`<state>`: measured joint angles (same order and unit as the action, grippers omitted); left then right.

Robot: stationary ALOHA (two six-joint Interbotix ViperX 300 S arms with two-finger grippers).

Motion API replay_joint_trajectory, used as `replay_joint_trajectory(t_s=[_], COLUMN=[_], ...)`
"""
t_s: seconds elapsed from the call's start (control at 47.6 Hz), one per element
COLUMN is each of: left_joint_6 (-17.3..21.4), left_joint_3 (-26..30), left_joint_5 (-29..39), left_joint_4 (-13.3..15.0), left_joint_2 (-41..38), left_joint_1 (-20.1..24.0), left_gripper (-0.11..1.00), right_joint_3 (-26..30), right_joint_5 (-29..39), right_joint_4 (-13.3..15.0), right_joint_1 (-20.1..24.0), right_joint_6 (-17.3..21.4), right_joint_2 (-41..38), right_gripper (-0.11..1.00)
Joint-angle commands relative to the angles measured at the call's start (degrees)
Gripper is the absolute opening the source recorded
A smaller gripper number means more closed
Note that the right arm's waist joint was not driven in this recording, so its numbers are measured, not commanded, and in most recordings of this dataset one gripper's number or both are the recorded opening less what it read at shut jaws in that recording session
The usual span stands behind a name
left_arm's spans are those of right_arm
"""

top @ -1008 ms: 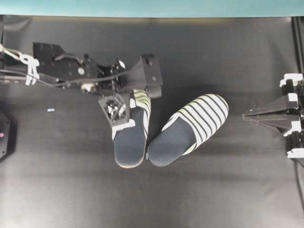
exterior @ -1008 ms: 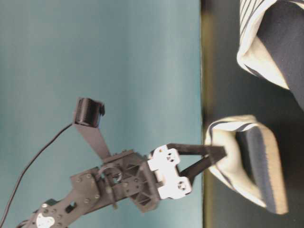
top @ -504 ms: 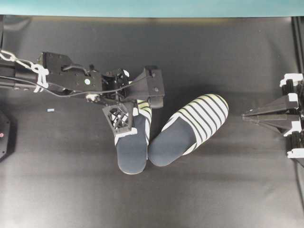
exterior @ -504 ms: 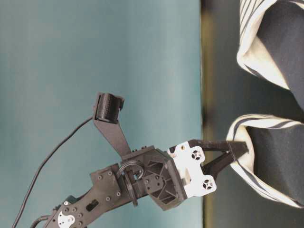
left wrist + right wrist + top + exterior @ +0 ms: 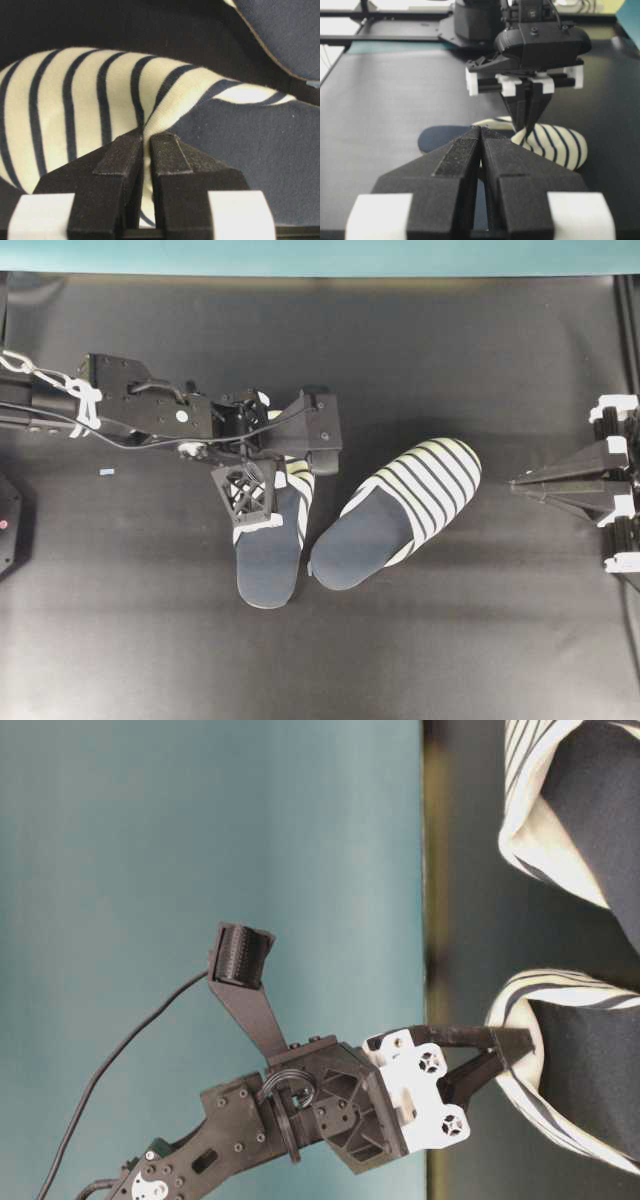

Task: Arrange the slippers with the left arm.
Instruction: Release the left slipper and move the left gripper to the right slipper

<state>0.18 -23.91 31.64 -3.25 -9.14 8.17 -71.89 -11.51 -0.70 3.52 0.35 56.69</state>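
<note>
The black left arm's lattice-patterned gripper (image 5: 262, 502) now sits lower and further right over the black mat than a second ago. With it, the backless striped slipper with the dark navy insole (image 5: 268, 558) has slid at about the same slant, its heel end lower in the overhead view. At table level, that slipper (image 5: 570, 1070) lies flatter.

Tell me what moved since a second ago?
The left end effector, pinching the striped edge of the left slipper, dragged it: the slipper slid a little way heel first, barely turning. In the wrist view the fingers are a crack apart with the cloth between them. The right slipper and the right end effector, shut, stayed where they were.
</note>
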Motion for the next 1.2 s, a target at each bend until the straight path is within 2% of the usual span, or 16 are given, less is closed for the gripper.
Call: replay_joint_trajectory(t_s=[0.0, 0.084, 0.21, 0.294, 0.378, 0.42, 0.567, 0.672, 0.693, 0.756, 0.861, 0.966, 1.176], left_joint_6=[0.3, 0.4, 0.5, 1.0, 3.0, 5.2, 18.7, 28.3, 31.3, 36.4, 44.1, 49.0, 51.4], left_joint_3=[0.1, 0.0, 0.1, 0.6, 1.8, 2.6, 5.9, 7.8, 8.3, 9.4, 11.6, 14.4, 20.0], left_joint_5=[-0.8, -0.6, -0.4, -0.3, -0.5, -0.8, -4.7, -10.7, -12.3, -14.9, -15.4, -15.4, -15.7], left_joint_4=[-0.1, -0.1, -0.1, -0.1, -0.2, -0.2, -0.2, -0.2, -0.2, -0.2, -0.2, -0.1, -0.1], left_joint_2=[0.6, 0.6, 1.9, 3.6, 5.3, 6.0, 5.3, 3.2, 2.4, 0.7, -2.7, -7.4, -14.2], left_joint_1=[0.1, 0.1, 0.0, -0.1, -0.7, -1.3, -3.8, -4.8, -5.2, -5.4, -5.4, -5.4, -5.4], left_gripper=[0.13, 0.33, 0.69, 0.85, 0.86, 0.85, 0.84, 0.84, 0.84, 0.84, 0.84, 0.84, 0.84], right_joint_3=[0.4, 0.4, 0.4, 0.3, 0.2, 0.2, 0.1, 0.0, 0.1, 0.0, 0.0, -0.1, -0.4], right_joint_5=[-0.5, -0.5, -0.5, -0.5, -0.5, -0.5, -0.6, -0.8, -0.9, -1.0, -1.0, -1.0, -1.1], right_joint_4=[-0.2, -0.2, -0.2, -0.2, -0.2, -0.2, -0.2, -0.2, -0.2, -0.2, -0.2, -0.2, -0.2], right_joint_1=[0.0, 0.0, 0.0, 0.0, 0.0, 0.0, 0.0, 0.0, 0.0, 0.0, 0.0, 0.0, 0.0], right_joint_6=[0.4, 0.4, 0.4, 0.4, 0.4, 0.4, 0.4, 0.4, 0.4, 0.4, 0.4, 0.4, 0.4], right_joint_2=[-0.3, -0.3, -0.3, -0.3, -0.3, -0.2, -0.3, -0.3, -0.3, -0.3, -0.2, -0.2, -0.3], right_gripper=[0.0, 0.0, 0.0, 0.0, 0.0, 0.0, 0.0, 0.0, 0.0, 0.0, 0.0, 0.0, 0.0])
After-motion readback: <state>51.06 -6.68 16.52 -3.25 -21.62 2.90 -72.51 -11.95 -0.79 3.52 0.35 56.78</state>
